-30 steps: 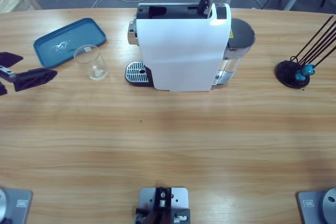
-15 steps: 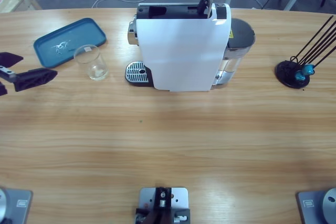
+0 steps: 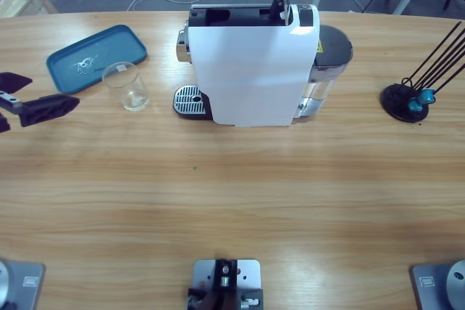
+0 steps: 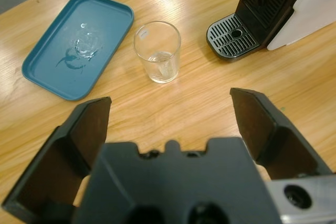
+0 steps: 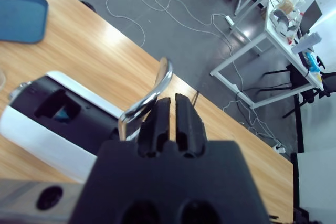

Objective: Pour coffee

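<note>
Coffee machine (image 3: pixel 254 70) points leftward, toward glass (image 3: pixel 126 86).

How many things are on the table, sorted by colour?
Blue: 3, the tray and two capsules
White: 1, the coffee machine
See-through: 1, the glass
Black: 1, the capsule stand
Total: 6
</note>
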Available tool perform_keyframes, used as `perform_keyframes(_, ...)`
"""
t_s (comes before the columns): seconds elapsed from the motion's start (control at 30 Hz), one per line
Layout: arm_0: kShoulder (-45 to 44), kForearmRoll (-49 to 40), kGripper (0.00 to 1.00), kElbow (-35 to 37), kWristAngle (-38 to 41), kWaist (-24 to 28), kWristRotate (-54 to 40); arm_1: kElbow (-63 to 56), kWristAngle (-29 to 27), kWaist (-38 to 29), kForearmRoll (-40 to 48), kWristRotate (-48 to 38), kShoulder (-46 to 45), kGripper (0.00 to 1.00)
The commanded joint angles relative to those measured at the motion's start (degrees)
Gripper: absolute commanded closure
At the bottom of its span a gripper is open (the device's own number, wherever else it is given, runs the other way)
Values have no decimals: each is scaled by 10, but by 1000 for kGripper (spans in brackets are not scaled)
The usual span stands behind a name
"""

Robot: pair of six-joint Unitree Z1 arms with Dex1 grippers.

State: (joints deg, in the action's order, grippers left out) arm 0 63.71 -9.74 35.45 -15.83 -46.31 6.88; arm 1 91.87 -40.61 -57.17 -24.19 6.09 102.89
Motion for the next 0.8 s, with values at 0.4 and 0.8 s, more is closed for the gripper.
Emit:
perform_keyframes(0.4,16,6,18,-17,5,-3,0,25,56,-55,-3,-28,123,1000)
perform_keyframes(0.8,15,4,13,-17,5,-3,0,0,99,-55,28,-64,177,1000)
